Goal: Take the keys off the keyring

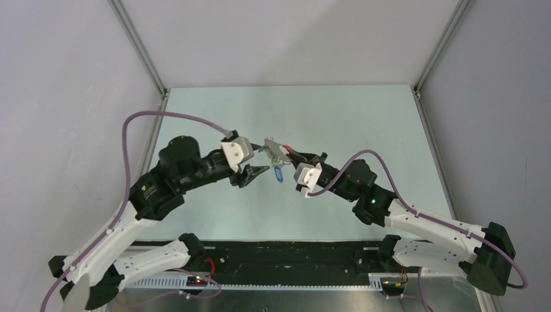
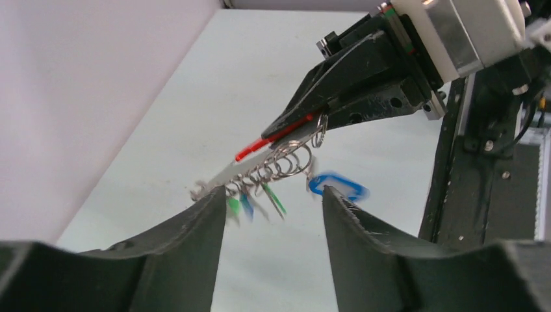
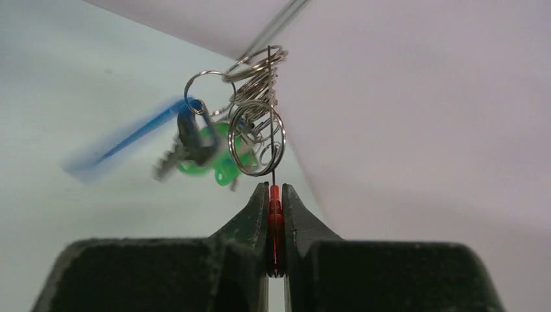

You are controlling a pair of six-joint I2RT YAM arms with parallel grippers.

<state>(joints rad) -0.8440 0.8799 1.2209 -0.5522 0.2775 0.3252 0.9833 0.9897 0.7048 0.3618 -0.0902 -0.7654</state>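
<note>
The right tool [image 3: 275, 194] pinched the red band of the single keyring [image 2: 263, 140] above the desk [image 1: 364, 123]. Its keys [image 2: 273, 197], two green-capped and two blue-capped visible, hung just in front of the spread left tool [image 2: 271, 191].

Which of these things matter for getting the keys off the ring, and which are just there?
In the job:
keyring, clamped by right gripper
keys, green and blue caps, hanging from it
left gripper, open near them

Just there:
table
purple cables
</note>
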